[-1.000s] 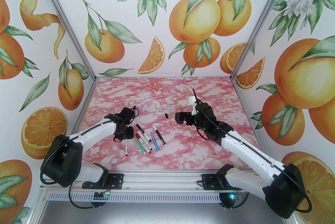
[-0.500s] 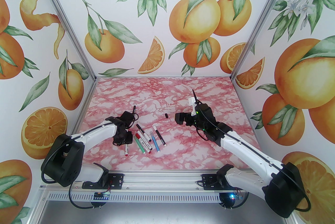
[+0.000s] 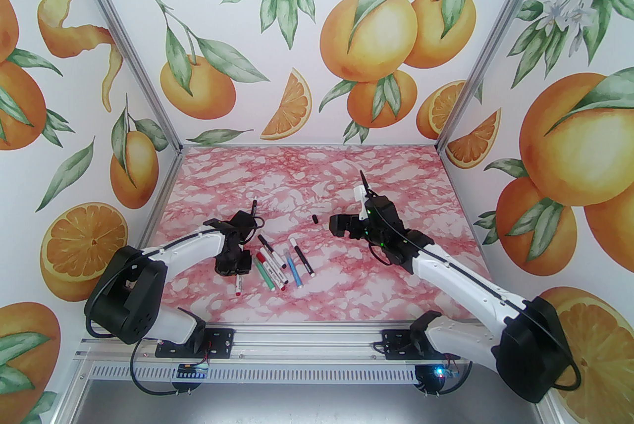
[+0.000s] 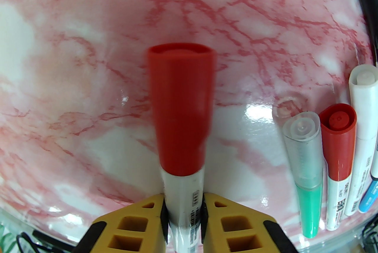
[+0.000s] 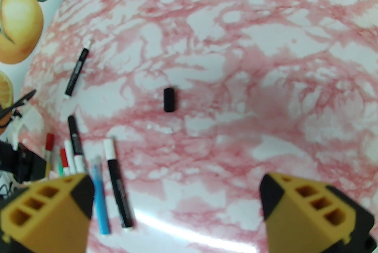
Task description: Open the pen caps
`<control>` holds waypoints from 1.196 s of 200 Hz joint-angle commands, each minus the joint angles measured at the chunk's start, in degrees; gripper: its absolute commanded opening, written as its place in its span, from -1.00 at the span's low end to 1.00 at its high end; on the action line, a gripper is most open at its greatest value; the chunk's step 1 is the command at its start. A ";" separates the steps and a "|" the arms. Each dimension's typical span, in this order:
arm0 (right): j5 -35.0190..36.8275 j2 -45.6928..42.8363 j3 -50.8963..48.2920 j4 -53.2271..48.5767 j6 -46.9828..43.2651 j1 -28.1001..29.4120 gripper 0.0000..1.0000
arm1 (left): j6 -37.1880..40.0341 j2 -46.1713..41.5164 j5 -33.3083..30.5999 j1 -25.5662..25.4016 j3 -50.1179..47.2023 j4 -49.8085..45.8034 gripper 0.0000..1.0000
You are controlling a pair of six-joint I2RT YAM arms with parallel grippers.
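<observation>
Change over the last sec is small. The left arm's shoulder has swung in a bit and the left gripper [image 3: 233,263] has slid slightly toward the near edge, moving along the red-capped pen [image 4: 183,186]. The right gripper [image 5: 177,191] has edged a touch left, otherwise same spot. Left gripper is clamped on the pen's white barrel just behind the red cap [image 4: 180,110]; cap is fully on & sticks out free ahead of the pads. Can't tell if the pen is off the table [image 3: 317,174] or just resting on it. Right gripper stands wide apart, holding nothing, and hovers near the loose black cap [image 5: 169,99], which lies alone mid-table, well apart from the rest. My read: one cap is already off, the red one is next, and the barrel grasp is set. What's missing is a 2nd grip on the cap, so the right arm prob. has to come across & pinch it while the left holds firm. Containers: no tray, cup or box here; everything lies loose on the marble-print top. The row of pens [image 3: 282,266] sits just right of the left gripper, side by side; the ones near the left wrist cam have caps on. One far black pen [image 3: 254,206] lies apart, farther back.
</observation>
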 commanded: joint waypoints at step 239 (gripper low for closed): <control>-13.50 9.69 21.68 -3.94 15.27 -0.13 0.24 | 17.32 1.80 37.56 -10.05 20.89 35.93 -0.71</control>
